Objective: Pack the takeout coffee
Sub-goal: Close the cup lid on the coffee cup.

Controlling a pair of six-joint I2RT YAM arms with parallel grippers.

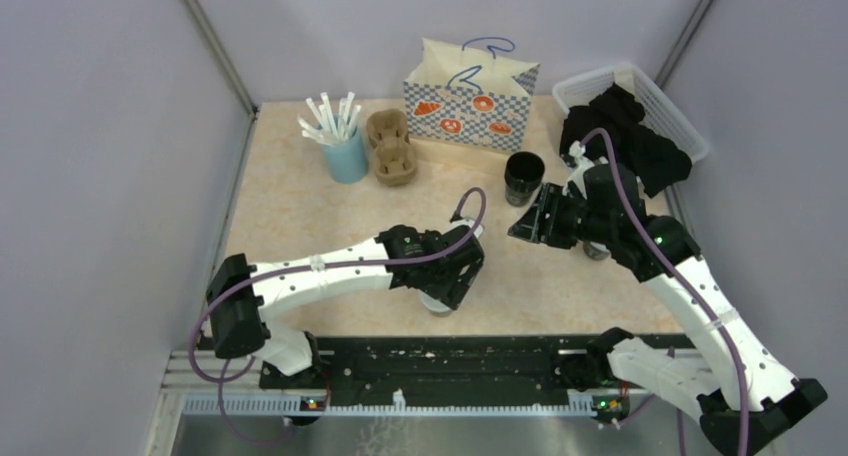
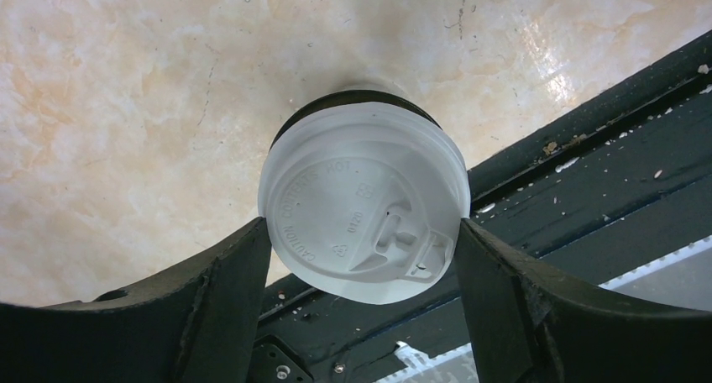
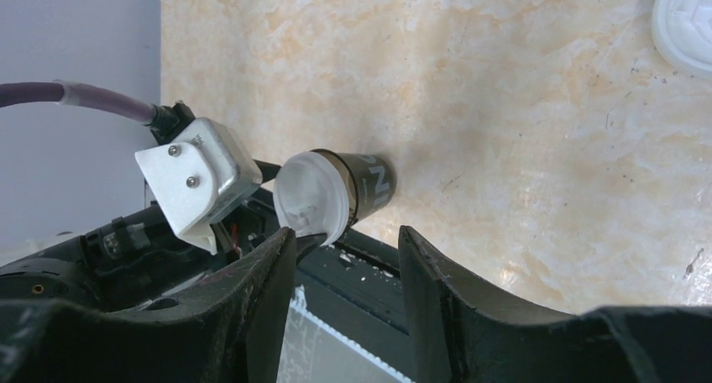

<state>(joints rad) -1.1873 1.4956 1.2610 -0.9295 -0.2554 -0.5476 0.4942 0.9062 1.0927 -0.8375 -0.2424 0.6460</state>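
One takeout coffee, a black cup under a white sip lid, stands on the table by the near rail. My left gripper comes down over it, and both fingertips touch the lid's rim. From above, the same cup peeks out under that gripper. In the right wrist view the cup appears beyond my right gripper, which is open with nothing between its fingers. A second black cup stands open, without a lid, in front of the bag. A loose white lid lies on the table.
A patterned paper bag stands at the back. Left of it are a brown pulp carrier and a light-blue cup of white straws. A white basket holding black cloth sits at the back right. The black rail runs along the near edge.
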